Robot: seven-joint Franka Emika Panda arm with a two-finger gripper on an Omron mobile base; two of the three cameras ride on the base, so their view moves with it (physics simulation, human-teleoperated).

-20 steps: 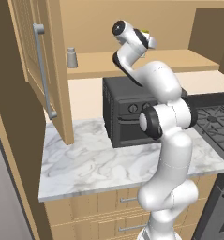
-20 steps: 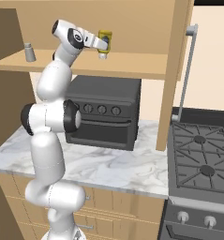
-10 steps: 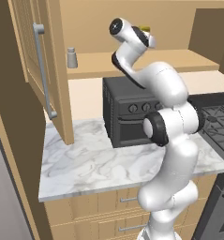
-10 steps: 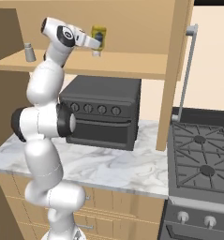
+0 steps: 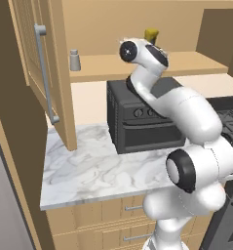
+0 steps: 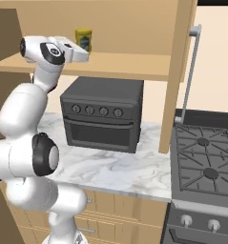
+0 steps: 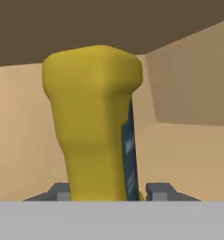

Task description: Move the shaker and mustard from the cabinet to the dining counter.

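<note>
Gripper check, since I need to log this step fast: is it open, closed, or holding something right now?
Gripper: closed on the small yellow squeeze bottle of mustard, which stands between its two dark finger tips inside the light wooden wall cabinet.

The open cabinet door (image 5: pixel 45 73) sticks out on the left. The shaker (image 5: pixel 75 60) stands alone on the shelf (image 5: pixel 186 62), with bare shelf beside it. The yellow bottle (image 7: pixel 97 126) sits between the tool's (image 7: pixel 108 192) tips. The black oven (image 6: pixel 103 114) stands on the worktop (image 5: pixel 88 171) below.

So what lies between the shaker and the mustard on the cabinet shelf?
In the left base view, between shaker and mustard: bare shelf, then the arm's wrist.
</note>
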